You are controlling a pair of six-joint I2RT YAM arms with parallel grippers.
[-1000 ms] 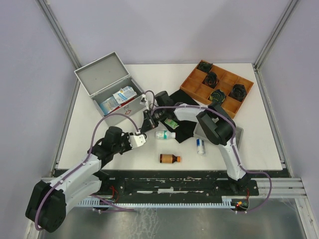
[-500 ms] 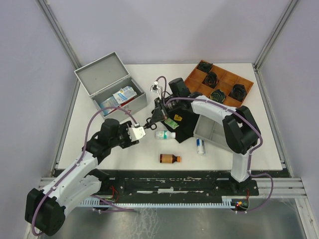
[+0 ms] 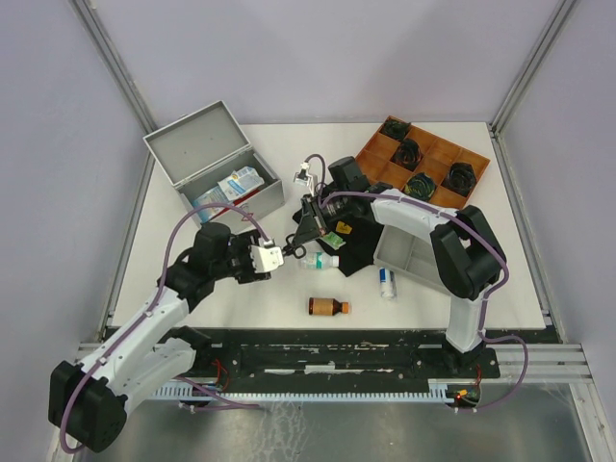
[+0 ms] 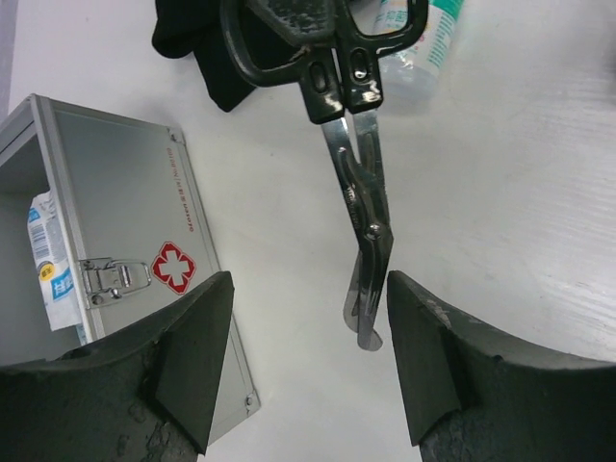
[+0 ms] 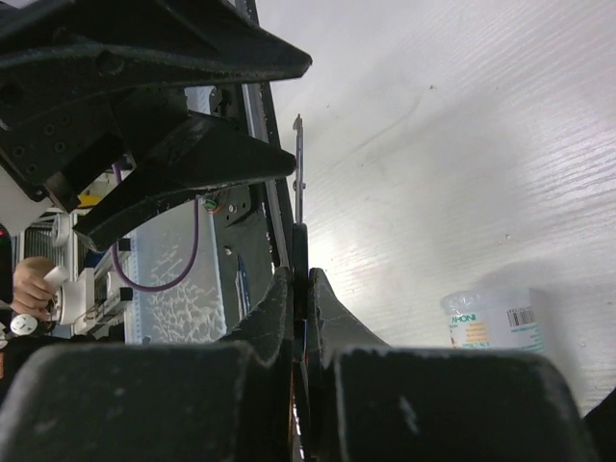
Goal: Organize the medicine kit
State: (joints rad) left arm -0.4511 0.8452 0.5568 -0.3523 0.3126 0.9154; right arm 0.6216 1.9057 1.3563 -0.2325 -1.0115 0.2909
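The medicine kit [image 3: 197,144] is a silver-grey metal case, lid open, at the back left; its front with the red cross sticker shows in the left wrist view [image 4: 125,221]. Medicine boxes [image 3: 228,187] lie inside it. My right gripper [image 3: 310,214] is shut on the black handles of a pair of scissors [image 3: 295,237], seen edge-on in the right wrist view [image 5: 299,173]. The blades point at my left gripper [image 3: 274,256]. The left gripper [image 4: 308,289] is open, and the scissors' blade tip [image 4: 364,308] hangs between its fingers, close to the right one.
A white bottle [image 3: 320,260] lies just right of the scissors. An amber bottle [image 3: 328,307] and a small vial [image 3: 387,282] lie nearer the front. A black cloth [image 3: 351,245], a grey tray [image 3: 416,258] and an orange divided tray [image 3: 423,168] are at the right.
My right arm has swung back and to the right with the scissors. My left gripper has moved up and forward, so the blade tip now sits between its open fingers.
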